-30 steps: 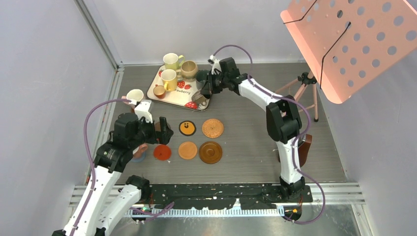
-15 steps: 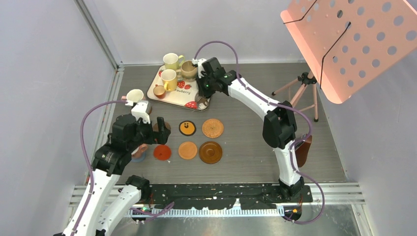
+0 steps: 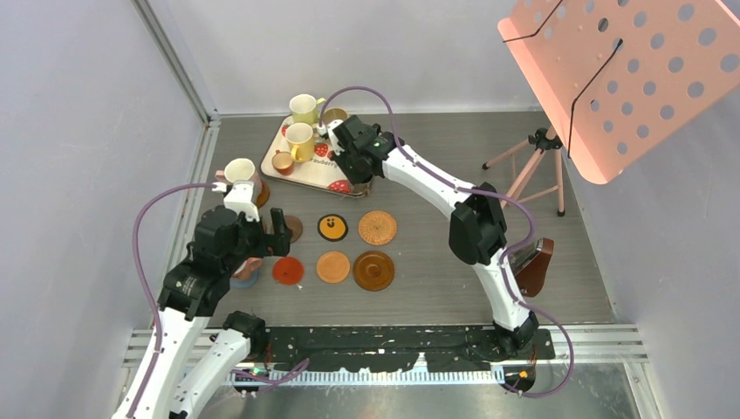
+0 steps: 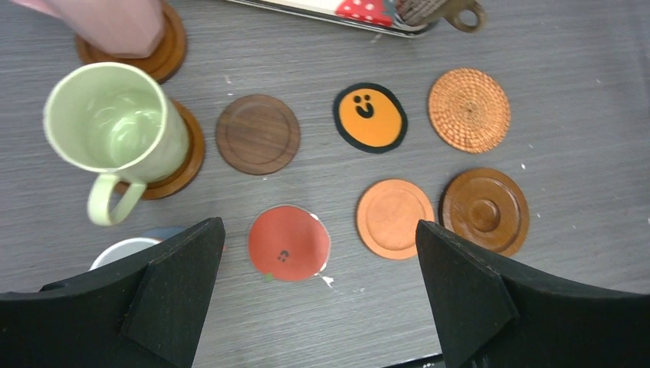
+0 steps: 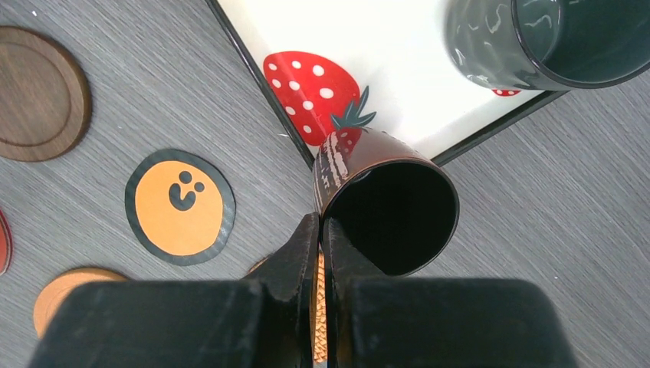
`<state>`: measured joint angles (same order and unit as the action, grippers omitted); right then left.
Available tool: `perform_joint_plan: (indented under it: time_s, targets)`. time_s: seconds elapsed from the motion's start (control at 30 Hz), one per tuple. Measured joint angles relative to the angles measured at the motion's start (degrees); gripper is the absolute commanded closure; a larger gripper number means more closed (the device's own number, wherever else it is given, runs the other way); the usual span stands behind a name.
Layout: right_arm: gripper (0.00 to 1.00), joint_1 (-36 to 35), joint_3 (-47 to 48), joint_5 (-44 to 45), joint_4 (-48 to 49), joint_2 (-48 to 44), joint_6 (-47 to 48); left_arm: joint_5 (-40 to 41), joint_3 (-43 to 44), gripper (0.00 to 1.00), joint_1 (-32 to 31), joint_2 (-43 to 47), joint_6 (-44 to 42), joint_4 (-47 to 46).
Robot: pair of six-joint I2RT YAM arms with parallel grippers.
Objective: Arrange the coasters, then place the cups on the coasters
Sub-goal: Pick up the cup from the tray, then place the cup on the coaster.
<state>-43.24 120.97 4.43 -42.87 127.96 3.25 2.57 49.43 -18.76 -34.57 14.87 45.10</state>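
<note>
Pinching dark cup (image 5: 391, 207) by rim with right end effector (image 5: 322, 222), closed tight on wall. Hanging tilted over tray (image 5: 398, 92) corner, probably bound for smiley coaster (image 5: 180, 202). Left end effector (image 4: 318, 257) spread wide, empty, above red coaster (image 4: 289, 243). Pale green cup (image 4: 115, 126) already seated on wooden coaster (image 4: 192, 157).

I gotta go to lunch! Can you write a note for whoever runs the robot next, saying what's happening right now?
Left tool: open, empty, hovering over the coasters.
Right tool: shut on the rim of a dark cup, held at the edge of the strawberry tray.
Done: coasters are laid out; pale green cup and pink cup each sit on a wooden one.
Free: wooden coaster, smiley coaster, wicker coaster, red coaster, orange coaster, brown rimmed coaster.
Left: set the dark cup on a free coaster, then move the tray's cups, such as the teal cup and a yellow cup.
</note>
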Motion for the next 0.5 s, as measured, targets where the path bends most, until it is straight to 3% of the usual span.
perform_joint_plan:
  time_s: [0.3,0.5]
  targets:
    - [0.94,-2.03,0.98,1.62,-3.56,-0.76,1.14,12.7,4.44,0.01,0.0,0.9,2.32,2.62]
    - [0.94,-5.92,0.96,2.21,-7.96,-4.72,-0.68,14.95,9.79,0.01,0.0,0.98,4.24,3.26]
